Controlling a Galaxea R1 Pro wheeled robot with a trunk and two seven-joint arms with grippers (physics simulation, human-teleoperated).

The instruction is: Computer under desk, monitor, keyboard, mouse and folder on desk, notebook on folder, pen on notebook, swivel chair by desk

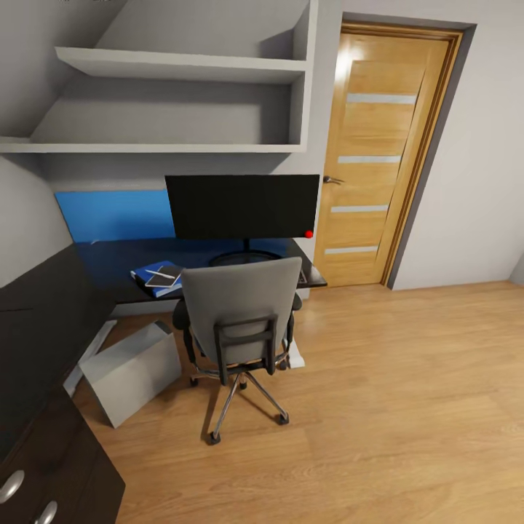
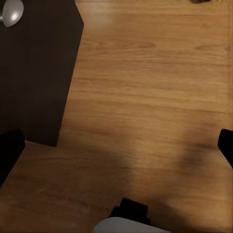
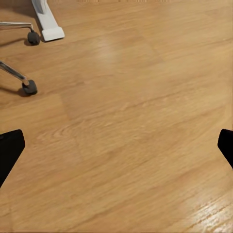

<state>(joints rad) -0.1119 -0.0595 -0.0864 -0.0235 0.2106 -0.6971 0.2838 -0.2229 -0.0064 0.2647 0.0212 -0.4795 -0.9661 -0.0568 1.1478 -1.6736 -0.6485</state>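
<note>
text: none readable | labels: none | brands: none | numbers: none

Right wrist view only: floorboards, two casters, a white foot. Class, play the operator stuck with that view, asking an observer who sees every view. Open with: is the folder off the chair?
Observer: Yes. The folder lies on the desk, left of the monitor.
Operator: Anything stacked on it?
Observer: The notebook sits on it, with what looks like the pen on top.
Operator: Where is the computer?
Observer: On the floor left of the chair, the computer stands tilted at the desk's edge.
</note>
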